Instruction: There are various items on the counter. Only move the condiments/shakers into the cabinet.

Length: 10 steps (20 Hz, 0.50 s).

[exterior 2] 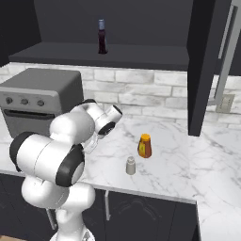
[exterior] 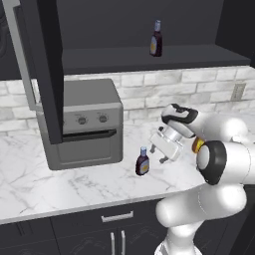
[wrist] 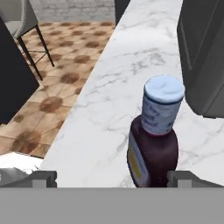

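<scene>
Two big dark masses frame things: cabinet [exterior: 149, 60], matte black w/ flat shelf and tall grey-edged door, and boxy grey toaster oven [exterior: 84, 124] w/ knobs, below it. Counter [exterior: 60, 184] is glossy white marble, grey veins, dark drawers underneath. Wall behind is pale brick.

One bottle on the shelf [exterior: 156, 39] stands upright already. Second dark bottle [exterior: 143, 161] stands upright on counter, near front edge, just right of oven. Gripper [exterior: 160, 152] is spread wide, holding nothing, just beside this bottle; in hand view the bottle [wrist: 154, 135] stands betw the two fingertips [wrist: 43, 178], nearer the right one, not touched.

Handling, my guess: rigid, smooth, prob slippery plastic or glass; light; bulbous brown body, narrow neck, pale blue cap, yellow label. Tall vs its base, so tippy if nudged. Best hold: across the round body low-mid, not neck or cap.

Orange rounded thing [exterior 2: 144, 146] w/ yellow label goes in cabinet too, a condiment. Tiny pale shaker [exterior 2: 131, 165], stubby cylinder, sits just in front of it, nr counter edge; small, needs a centred pinch.
</scene>
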{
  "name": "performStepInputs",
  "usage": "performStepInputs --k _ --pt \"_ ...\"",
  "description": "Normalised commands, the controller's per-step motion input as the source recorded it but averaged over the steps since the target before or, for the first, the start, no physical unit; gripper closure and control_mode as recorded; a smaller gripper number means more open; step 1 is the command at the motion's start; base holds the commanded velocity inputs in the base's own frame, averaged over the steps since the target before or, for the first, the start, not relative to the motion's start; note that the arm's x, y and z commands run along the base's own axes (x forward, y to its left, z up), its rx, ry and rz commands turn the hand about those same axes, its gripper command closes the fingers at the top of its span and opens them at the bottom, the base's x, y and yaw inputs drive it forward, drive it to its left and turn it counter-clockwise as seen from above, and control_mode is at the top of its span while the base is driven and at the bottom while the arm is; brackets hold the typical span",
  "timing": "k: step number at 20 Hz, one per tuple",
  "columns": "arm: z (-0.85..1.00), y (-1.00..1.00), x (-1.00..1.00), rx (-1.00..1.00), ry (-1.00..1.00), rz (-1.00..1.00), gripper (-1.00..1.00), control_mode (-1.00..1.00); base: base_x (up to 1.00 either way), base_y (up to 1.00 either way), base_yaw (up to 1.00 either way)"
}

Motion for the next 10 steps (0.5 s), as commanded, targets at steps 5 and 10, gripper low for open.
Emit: performStepInputs --k 5,10 --pt "0.0 0.0 0.16 0.0 0.0 0.14 -1.0 -1.0 0.0 0.0 0.0" --pt "0.0 0.0 0.19 0.0 0.0 0.11 -1.0 -1.0 0.0 0.0 0.0"
